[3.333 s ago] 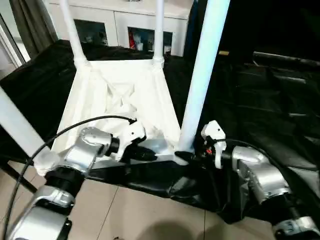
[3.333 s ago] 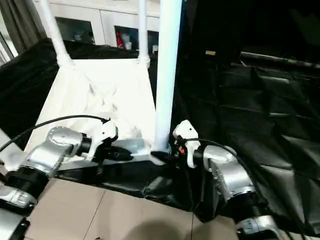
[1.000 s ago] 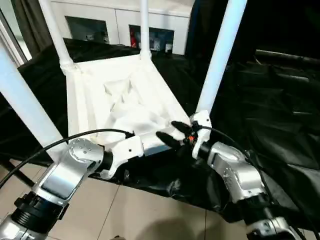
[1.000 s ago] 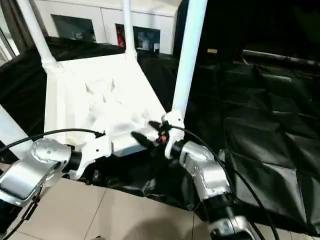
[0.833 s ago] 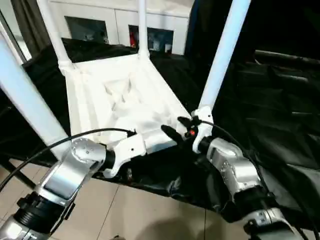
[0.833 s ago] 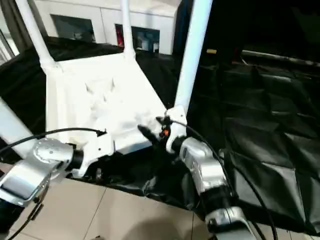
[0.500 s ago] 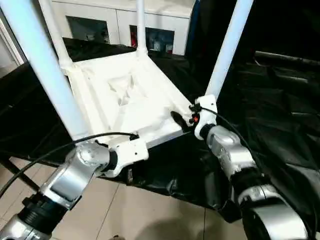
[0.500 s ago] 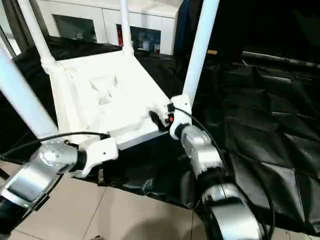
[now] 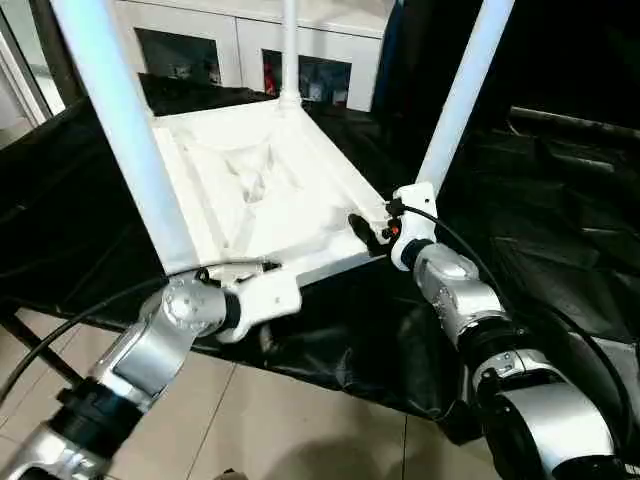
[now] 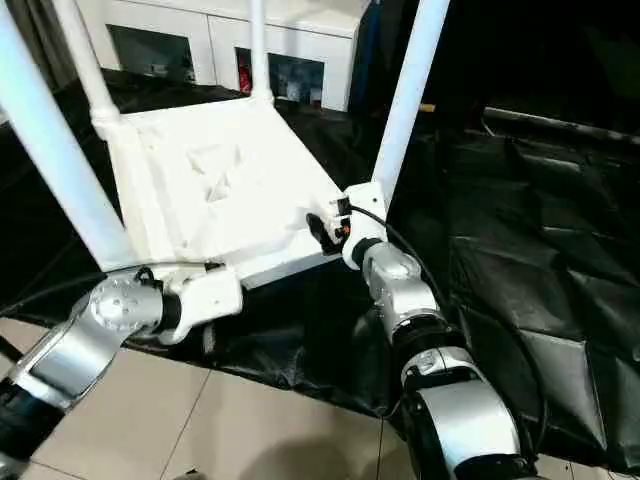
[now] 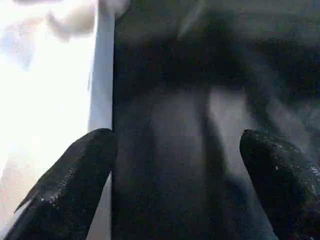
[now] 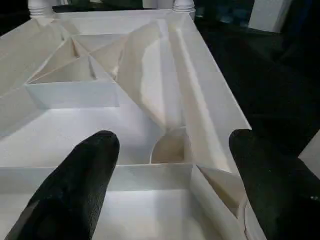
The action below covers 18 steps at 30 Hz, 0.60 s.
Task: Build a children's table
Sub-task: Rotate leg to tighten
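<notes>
Where tabletop (image 9: 262, 205) ends, black cloth (image 9: 540, 230).

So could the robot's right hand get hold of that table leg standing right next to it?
Probably yes. The right hand is open over the tabletop's near corner, and the leg rises just beside it with nothing between them.

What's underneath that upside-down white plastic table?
The white plastic table lies on crinkled black sheeting that spreads around it. Whatever supports the sheeting is covered.
</notes>
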Tool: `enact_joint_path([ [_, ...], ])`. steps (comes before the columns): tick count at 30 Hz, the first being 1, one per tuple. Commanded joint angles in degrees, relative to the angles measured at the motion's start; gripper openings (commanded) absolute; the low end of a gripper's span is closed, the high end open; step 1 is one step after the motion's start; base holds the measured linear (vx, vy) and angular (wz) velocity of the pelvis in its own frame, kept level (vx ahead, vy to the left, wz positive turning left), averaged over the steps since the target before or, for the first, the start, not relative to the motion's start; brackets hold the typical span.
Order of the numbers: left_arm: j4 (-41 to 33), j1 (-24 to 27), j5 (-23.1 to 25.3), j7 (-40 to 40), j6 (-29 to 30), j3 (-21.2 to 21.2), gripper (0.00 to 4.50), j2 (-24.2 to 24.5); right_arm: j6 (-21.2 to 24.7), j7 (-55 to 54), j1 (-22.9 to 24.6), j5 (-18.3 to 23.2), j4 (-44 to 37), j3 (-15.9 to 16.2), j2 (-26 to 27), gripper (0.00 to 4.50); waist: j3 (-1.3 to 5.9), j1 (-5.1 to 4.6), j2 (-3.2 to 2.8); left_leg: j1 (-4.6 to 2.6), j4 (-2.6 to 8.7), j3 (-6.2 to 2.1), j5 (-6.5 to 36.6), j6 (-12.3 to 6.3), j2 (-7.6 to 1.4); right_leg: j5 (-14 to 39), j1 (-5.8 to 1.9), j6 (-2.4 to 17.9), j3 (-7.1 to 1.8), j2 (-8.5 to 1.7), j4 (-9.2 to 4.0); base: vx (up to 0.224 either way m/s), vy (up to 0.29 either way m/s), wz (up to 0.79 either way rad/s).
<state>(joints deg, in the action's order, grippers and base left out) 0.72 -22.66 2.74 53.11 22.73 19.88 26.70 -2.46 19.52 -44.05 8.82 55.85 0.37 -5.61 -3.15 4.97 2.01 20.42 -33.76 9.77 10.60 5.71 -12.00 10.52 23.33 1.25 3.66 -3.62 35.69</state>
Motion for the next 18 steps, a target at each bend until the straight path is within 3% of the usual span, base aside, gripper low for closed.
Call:
enact_joint_path([
  [1, -2.1, 0.2, -3.6, 1.6, 1.9, -1.9, 4.47, -0.8, -1.2, 0.1, 0.6, -0.6, 0.3, -1.1, -1.7, 3.96, 3.84, -0.37, -0.71, -0.12, 3.73, 0.34, 9.7, 0.55, -0.79, 7.8, -3.11, 11.7, -2.79, -3.67, -3.51, 0.000, 0.000, 0.00],
  [3, -2.1, 0.1, -5.1, 1.9, 2.4, -2.5, 4.47, -1.6, -1.6, 0.3, 0.9, -0.6, 0.5, -1.3, -1.8, 3.96, 3.82, -0.40, -0.71, -0.19, 3.72, 0.33, 10.3, 0.43, -0.78, 8.6, -3.05, 11.5, -2.76, -3.50, -3.68, 0.000, 0.000, 0.00],
  [4, -1.8, -0.4, -5.7, 1.1, 4.3, -3.1, 4.47, -2.3, -1.7, 0.4, 1.5, -0.7, 0.2, -1.4, -2.0, 3.96, 3.82, -0.40, -1.02, -0.23, 3.73, 0.28, 10.5, 0.49, -0.80, 8.8, -3.02, 11.4, -2.77, -3.51, -3.65, 0.000, 0.000, 0.00],
  [6, -1.4, -1.0, -5.3, 0.3, 5.7, -3.3, 4.47, -2.6, -1.4, 0.7, 2.0, -0.6, -0.5, -1.5, -2.1, 3.96, 3.76, -0.47, -0.89, -0.24, 3.74, 0.30, 10.9, 0.47, -0.79, 9.3, -3.00, 11.1, -2.75, -3.39, -3.84, 0.000, 0.000, 0.00],
  [10, 3.1, -4.0, 0.9, -4.8, 1.7, -1.9, 4.47, -2.7, -1.2, 2.0, 4.4, -1.3, -4.3, -0.4, -2.8, 3.96, 3.85, -0.40, -0.91, -0.23, 3.67, 0.16, 11.1, 0.16, -0.67, 10.1, -3.11, 10.1, -2.72, -3.36, -4.02, 0.000, 0.000, 0.00],
  [11, 5.4, -5.4, 4.0, -7.1, -0.9, -0.2, 4.47, -2.2, -1.2, 3.4, 7.1, -2.2, -8.2, 1.2, -3.3, 3.96, 3.75, -0.37, -1.33, -0.17, 3.78, 0.04, 11.4, 0.01, -0.67, 11.0, -3.17, 9.4, -2.63, -3.24, -4.40, 0.000, 0.000, 0.00],
  [12, 5.4, -5.4, 4.0, -7.1, -0.9, -0.2, 4.47, -2.2, -1.2, 3.4, 7.1, -2.2, -8.2, 1.2, -3.3, 3.96, 3.77, -0.27, -1.20, -0.37, 3.69, 0.09, 11.4, 0.02, -0.74, 10.9, -2.99, 9.0, -2.68, -3.23, -4.47, 0.000, 0.000, 0.00],
  [13, 6.3, -6.1, 4.9, -7.9, -1.8, 0.6, 4.47, -2.1, -1.2, 3.9, 8.2, -2.4, -9.9, 1.7, -3.5, 3.96, 3.86, -0.42, -1.02, 0.09, 3.80, -0.13, 10.4, 0.17, -0.66, 10.2, -3.50, 9.1, -2.63, -3.36, -4.11, 0.000, 0.000, 0.00],
  [16, 7.9, -7.0, 6.2, -9.2, -2.5, 2.3, 4.47, -3.3, -0.2, 4.9, 11.1, -2.3, -14.0, 2.5, -3.7, 3.96, 3.97, -0.48, -0.95, -0.01, 3.65, 0.01, 9.9, 0.07, -0.70, 9.3, -3.29, 9.8, -2.73, -3.42, -4.09, 0.000, 0.000, 0.00],
  [17, 8.5, -7.2, 6.9, -9.5, -2.8, 3.2, 4.47, -3.6, 0.3, 5.3, 12.4, -2.4, -15.9, 2.9, -3.8, 3.96, 3.95, -0.62, -1.76, -0.08, 3.67, -0.08, 10.3, 0.17, -0.75, 8.4, -3.22, 10.2, -2.70, -3.34, -4.15, 0.000, 0.000, 0.00],
  [18, 8.5, -7.2, 7.0, -9.5, -2.9, 3.3, 4.47, -3.7, 0.3, 5.3, 12.5, -2.4, -16.0, 3.0, -3.8, 3.96, 3.96, -0.71, -1.45, -0.04, 3.60, -0.04, 10.1, -0.02, -0.72, 7.7, -3.30, 10.3, -2.71, -3.24, -4.15, 0.000, 0.000, 0.00],
])
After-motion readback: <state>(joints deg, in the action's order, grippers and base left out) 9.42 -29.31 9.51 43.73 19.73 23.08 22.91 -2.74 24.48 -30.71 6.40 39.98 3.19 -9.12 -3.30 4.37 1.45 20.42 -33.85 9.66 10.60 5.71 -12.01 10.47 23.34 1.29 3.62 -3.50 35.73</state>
